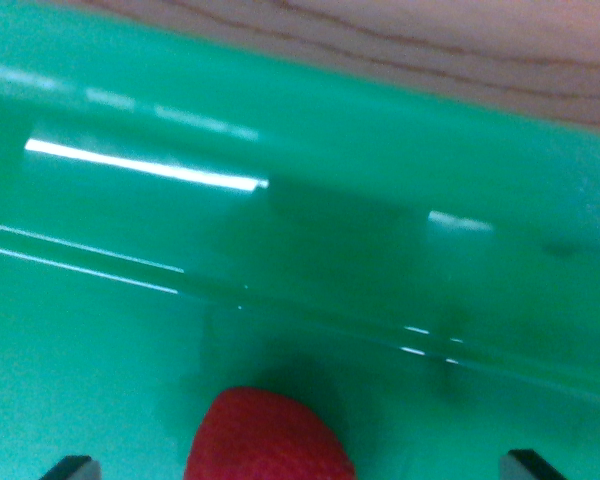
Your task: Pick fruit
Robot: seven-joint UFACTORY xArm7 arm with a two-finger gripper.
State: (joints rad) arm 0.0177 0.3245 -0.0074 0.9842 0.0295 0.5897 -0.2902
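Green tray [380, 150], red fruit [268, 440] inside.

Red fruit [268, 438]: one, showing at the near edge, cut off by the frame | green container [310, 250]: one, filling most of the blurred view | dark gripper fingertips [72, 467]: two, peeking in at the near left and near right corners | wooden surface [460, 45]: one strip, running along the far edge
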